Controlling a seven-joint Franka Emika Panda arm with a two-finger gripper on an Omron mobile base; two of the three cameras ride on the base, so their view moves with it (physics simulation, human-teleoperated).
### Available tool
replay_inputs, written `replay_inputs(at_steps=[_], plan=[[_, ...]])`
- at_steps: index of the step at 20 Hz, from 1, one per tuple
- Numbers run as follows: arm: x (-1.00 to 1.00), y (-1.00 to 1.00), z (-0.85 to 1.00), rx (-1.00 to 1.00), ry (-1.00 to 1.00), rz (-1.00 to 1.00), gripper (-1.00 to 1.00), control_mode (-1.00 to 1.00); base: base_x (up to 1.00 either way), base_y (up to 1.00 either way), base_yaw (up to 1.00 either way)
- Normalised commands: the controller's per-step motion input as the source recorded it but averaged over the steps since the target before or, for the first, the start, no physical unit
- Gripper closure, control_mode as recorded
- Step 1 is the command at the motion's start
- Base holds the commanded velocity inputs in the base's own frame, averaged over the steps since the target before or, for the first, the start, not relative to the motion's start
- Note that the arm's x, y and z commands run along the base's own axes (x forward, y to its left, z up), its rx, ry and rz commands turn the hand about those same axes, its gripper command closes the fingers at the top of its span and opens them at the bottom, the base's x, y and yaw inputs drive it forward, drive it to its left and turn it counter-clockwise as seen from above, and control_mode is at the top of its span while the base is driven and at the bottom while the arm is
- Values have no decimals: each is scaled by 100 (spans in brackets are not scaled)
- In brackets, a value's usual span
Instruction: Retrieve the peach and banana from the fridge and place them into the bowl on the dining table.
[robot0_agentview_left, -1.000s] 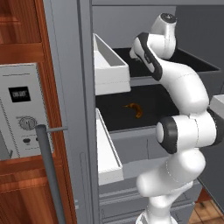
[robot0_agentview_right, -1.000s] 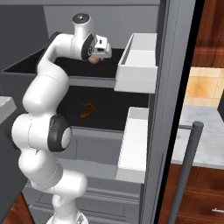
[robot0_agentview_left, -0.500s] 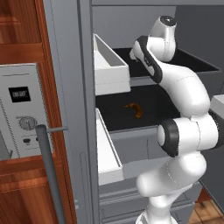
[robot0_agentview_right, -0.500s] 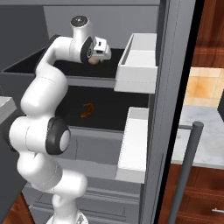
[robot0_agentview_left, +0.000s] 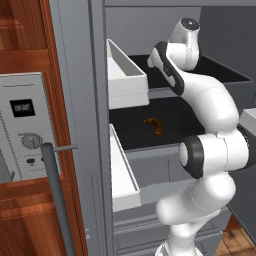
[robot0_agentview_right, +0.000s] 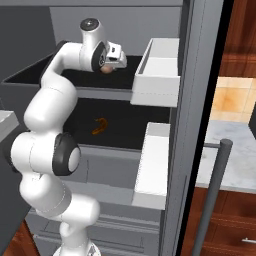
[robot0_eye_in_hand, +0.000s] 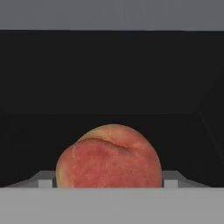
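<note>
Reaching into the tall matte grey fridge (robot0_agentview_right: 200, 100), the claw (robot0_agentview_right: 111, 64) straddled the small round red-yellow peach (robot0_eye_in_hand: 109, 157) on the upper black shelf (robot0_agentview_right: 75, 80); its grip I couldn't judge. Closing off-centre might squirt the peach backward.

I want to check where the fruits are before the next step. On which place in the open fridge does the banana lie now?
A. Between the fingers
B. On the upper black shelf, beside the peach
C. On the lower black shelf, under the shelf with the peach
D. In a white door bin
C: the banana lies alone on the lower black shelf of the fridge, while the peach sits on the upper shelf between the fingers.
</note>
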Motion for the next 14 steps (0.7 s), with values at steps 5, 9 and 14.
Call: replay_inputs(at_steps=[5,9,14], plan=[[-3,2,-3,0,0,-1,100,-100,0,0,0],[-98,-1,-11,0,-12,0,100,-100,0,0,0],[-100,0,0,0,-17,0,100,-100,0,0,0]])
